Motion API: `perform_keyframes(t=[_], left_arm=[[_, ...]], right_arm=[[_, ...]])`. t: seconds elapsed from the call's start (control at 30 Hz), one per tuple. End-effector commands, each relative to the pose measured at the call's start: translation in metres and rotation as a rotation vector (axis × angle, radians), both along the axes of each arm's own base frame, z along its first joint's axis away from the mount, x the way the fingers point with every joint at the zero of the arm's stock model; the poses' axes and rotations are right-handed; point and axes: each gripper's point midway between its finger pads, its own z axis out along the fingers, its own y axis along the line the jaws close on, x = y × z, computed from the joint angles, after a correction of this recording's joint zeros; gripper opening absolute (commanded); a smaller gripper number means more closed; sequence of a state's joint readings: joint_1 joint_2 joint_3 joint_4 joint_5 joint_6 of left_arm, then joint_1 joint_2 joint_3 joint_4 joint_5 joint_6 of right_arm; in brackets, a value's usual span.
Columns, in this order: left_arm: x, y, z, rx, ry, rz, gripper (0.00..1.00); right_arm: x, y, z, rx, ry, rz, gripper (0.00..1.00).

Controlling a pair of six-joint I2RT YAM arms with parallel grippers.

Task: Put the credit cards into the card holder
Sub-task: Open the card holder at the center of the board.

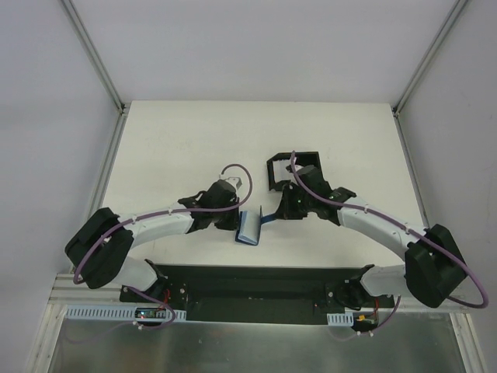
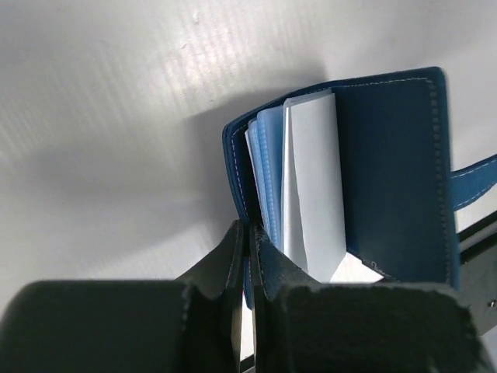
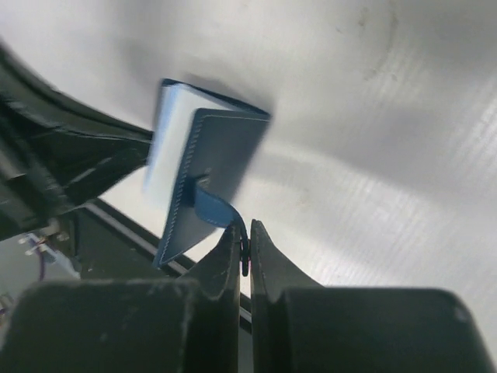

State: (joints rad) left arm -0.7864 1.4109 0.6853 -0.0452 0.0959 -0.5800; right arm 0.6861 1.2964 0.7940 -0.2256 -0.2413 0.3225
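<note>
The card holder (image 1: pixel 249 228), a small dark blue wallet, stands half open on the table between my two arms. In the left wrist view a white inner sleeve (image 2: pixel 314 179) sits upright inside the card holder (image 2: pixel 392 171), next to pale blue inner slots. My left gripper (image 2: pixel 250 233) is shut on the wallet's left cover edge. In the right wrist view my right gripper (image 3: pixel 245 237) is shut on the tip of the blue snap strap (image 3: pixel 216 208), which curves off the card holder (image 3: pixel 225 159). From above, the left gripper (image 1: pixel 236 220) and the right gripper (image 1: pixel 272 215) flank the wallet.
A black open-topped box (image 1: pixel 295 168) stands on the table just behind my right wrist. The dark base plate (image 1: pixel 248 284) runs along the near edge. Metal frame posts (image 1: pixel 109 85) rise at the table's back corners.
</note>
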Motion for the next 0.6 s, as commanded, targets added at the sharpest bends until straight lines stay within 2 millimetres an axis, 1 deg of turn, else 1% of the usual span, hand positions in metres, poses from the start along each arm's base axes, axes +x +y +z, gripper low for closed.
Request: perform_keyframes(t=[0.0, 0.1, 0.17, 0.23, 0.33, 0.4, 0.47, 0.57], left_arm=[[-0.006, 0.015, 0.002, 0.022, -0.005, 0.071, 0.0], [-0.006, 0.016, 0.01, 0.001, -0.027, 0.081, 0.0], [-0.006, 0.016, 0.013, -0.011, -0.035, 0.084, 0.0], [-0.007, 0.016, 0.015, -0.024, -0.036, 0.086, 0.0], [-0.01, 0.015, 0.019, -0.052, -0.036, 0.094, 0.0], [-0.013, 0.016, 0.019, -0.061, -0.034, 0.104, 0.0], [-0.015, 0.016, 0.019, -0.07, -0.033, 0.105, 0.0], [-0.016, 0.016, 0.021, -0.079, -0.033, 0.105, 0.0]], right_arm=[[-0.002, -0.031, -0.032, -0.185, 0.041, -0.056, 0.01], [-0.009, -0.047, -0.056, -0.25, 0.07, -0.084, 0.0], [-0.014, -0.052, -0.068, -0.262, 0.09, -0.094, 0.01], [-0.018, -0.053, -0.075, -0.256, 0.105, -0.104, 0.01], [-0.017, -0.055, -0.081, -0.268, 0.117, -0.13, 0.02], [-0.017, -0.054, -0.082, -0.271, 0.128, -0.136, 0.08], [-0.015, -0.048, -0.077, -0.238, 0.125, -0.134, 0.11], [-0.007, -0.037, -0.054, -0.166, 0.083, -0.143, 0.21]])
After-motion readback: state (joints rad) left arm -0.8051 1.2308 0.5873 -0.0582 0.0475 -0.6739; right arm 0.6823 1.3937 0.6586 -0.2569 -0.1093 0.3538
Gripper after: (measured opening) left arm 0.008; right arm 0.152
